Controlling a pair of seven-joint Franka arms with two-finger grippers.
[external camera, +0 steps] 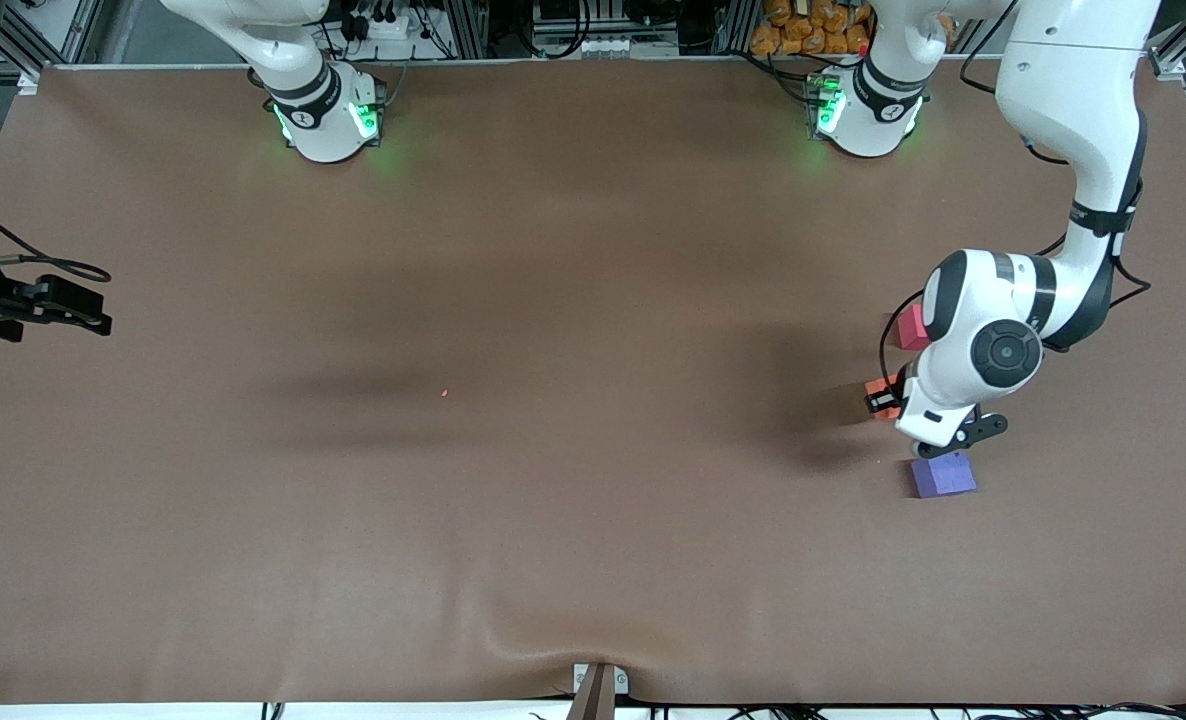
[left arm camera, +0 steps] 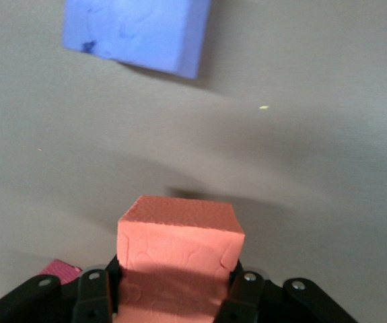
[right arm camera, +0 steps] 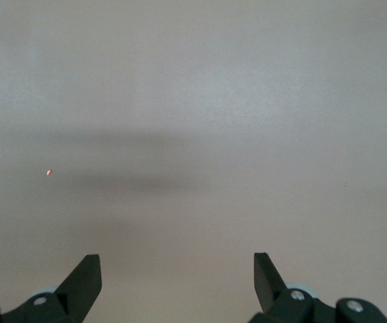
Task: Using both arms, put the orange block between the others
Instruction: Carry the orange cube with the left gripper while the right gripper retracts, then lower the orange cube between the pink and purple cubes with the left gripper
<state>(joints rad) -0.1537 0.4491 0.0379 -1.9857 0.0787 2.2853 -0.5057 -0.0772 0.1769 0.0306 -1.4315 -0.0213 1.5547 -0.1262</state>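
Left gripper [left arm camera: 173,296] clamped on orange block [left arm camera: 180,256], moving toward gap between pinkish-red cube [external camera: 911,326] and purple-blue cube [external camera: 943,473]. Lower straight, keep centred in gap, release only once seated on table [external camera: 553,450]. Right gripper [right arm camera: 178,282] spread wide, empty, waiting at right arm's table end.

Two big white arms, glossy rounded shells, dark grey bands at the joints. The left arm [external camera: 1063,130] shows a round dark grey cap on its wrist housing and thin black cables looping alongside. Both bases glow green at the collar, the right arm's base [external camera: 328,115] included. The grippers are black: the right gripper [right arm camera: 178,277] has wedge-shaped fingers and silver screws at the knuckles; the left gripper [left arm camera: 175,291] shows matching screw heads.
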